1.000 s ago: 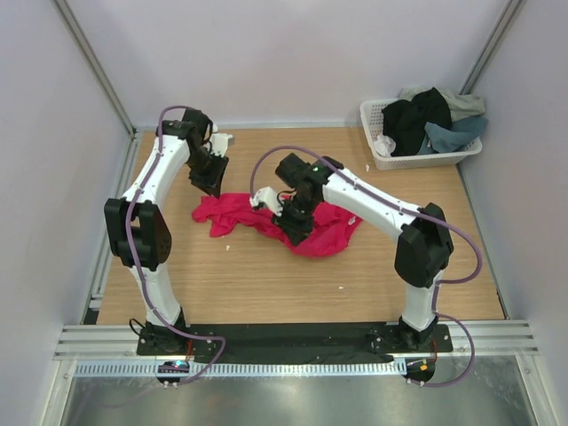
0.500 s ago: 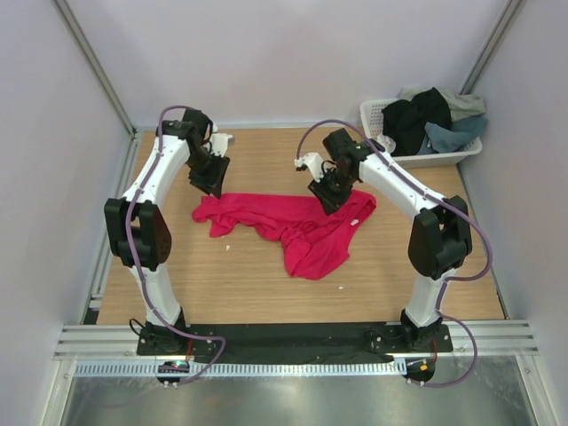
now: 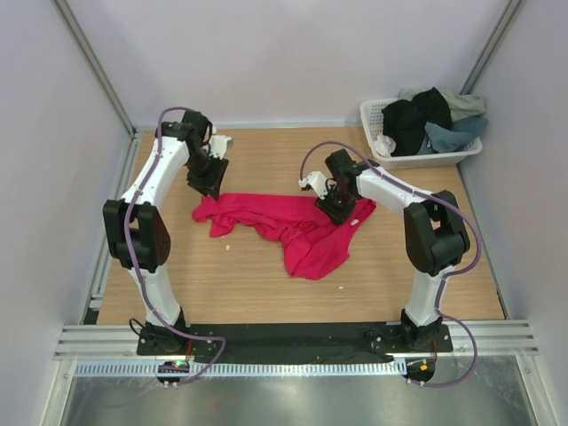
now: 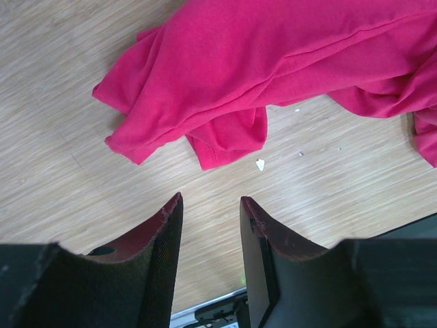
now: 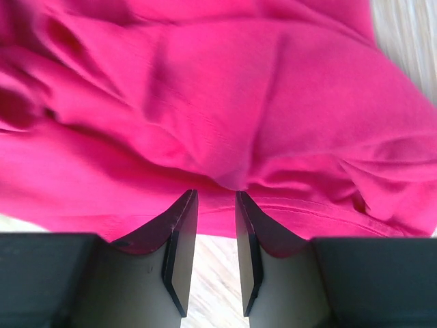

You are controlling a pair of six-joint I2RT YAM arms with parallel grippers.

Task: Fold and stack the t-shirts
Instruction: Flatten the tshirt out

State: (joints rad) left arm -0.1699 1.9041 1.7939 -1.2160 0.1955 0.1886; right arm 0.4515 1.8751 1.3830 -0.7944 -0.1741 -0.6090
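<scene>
Basically, L gripper (image 4: 210, 199) hung open w/ nothing in it, just beside pink t-shirt's (image 3: 266, 213) left end; R gripper (image 5: 216, 195) open too, over its right end.

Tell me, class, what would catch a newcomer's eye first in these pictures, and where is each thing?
The pink shirt strikes first, lying crumpled across the middle of the table. The grippers hang at its far corners with jaws apart, the left gripper over bare wood and the right gripper over the cloth. A white basket heaped with dark shirts stands in the far right corner.
</scene>
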